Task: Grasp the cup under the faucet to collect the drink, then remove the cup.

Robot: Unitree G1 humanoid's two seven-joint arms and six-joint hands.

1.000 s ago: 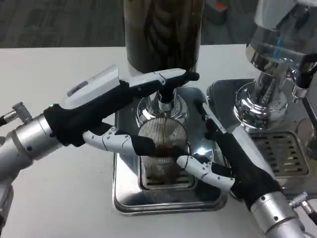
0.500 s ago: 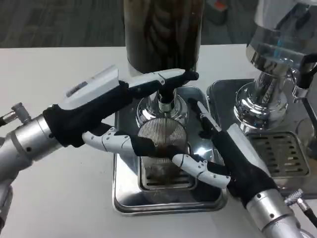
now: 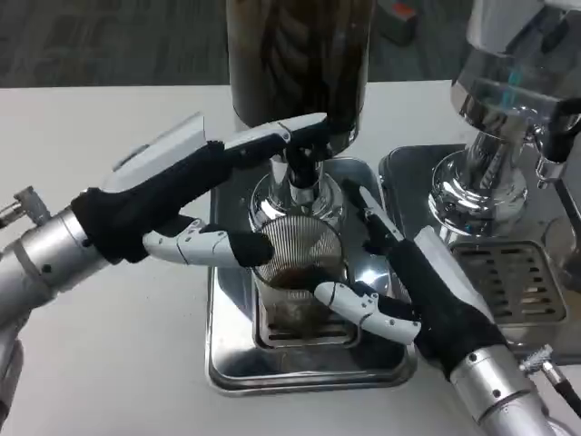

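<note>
Since a moment ago my left hand (image 3: pixel 172 195) has slid a little leftward, its upper fingers reaching to the faucet (image 3: pixel 304 177) and its lower fingers against the cup's left side. My right hand (image 3: pixel 413 286) cradles the cup (image 3: pixel 295 272) from the right, fingers spread open at its wall. Ribbed and clear, the cup stands upright, mouth up, under the faucet on the steel drip tray (image 3: pixel 227 354).
</note>
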